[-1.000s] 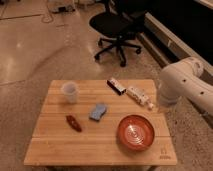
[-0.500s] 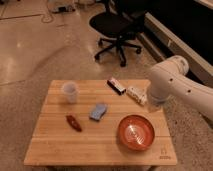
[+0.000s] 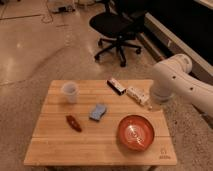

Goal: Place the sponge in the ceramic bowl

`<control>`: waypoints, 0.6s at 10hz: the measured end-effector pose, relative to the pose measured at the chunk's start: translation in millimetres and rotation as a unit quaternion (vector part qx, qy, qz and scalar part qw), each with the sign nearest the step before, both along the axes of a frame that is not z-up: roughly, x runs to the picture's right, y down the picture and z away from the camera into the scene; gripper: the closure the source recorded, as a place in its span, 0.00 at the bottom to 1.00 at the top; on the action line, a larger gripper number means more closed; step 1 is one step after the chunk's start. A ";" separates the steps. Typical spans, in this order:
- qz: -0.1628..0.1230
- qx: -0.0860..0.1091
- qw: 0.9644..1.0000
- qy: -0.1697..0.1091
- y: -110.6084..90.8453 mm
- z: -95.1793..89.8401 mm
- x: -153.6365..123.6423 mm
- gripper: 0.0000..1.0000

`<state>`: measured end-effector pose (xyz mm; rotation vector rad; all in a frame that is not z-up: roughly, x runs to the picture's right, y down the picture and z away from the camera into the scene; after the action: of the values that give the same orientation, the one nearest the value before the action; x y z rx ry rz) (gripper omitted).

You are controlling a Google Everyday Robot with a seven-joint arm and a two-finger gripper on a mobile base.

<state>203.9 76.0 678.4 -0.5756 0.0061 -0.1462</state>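
A robot's white arm (image 3: 172,82) leans over the right edge of a wooden table (image 3: 100,147), its gripper hidden behind it, fingers partly open. The blue sponge (image 3: 98,112) lies free mid-table, up and left of the red bowl (image 3: 136,133) and apart from it.

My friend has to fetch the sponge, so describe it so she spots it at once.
Find the wooden table; the robot's white arm hangs over its right edge, gripper out of sight. Near the table's middle, between the white cup and the red-orange ceramic bowl, lies the sponge. It is a small blue pad, the only blue thing there, unlike the dark red object beside it.
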 end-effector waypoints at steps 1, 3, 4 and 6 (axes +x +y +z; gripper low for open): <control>-0.004 0.001 1.000 -0.002 2.6 -1.7 -8.1 0.62; -0.002 0.006 1.000 -0.002 -7.9 -2.0 -11.3 0.62; -0.002 0.003 1.000 -0.002 -9.6 -0.4 -7.6 0.62; -0.005 -0.003 1.000 -0.003 -5.6 -2.6 -6.7 0.62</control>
<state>197.2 70.5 675.7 -0.5804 0.0022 -0.1568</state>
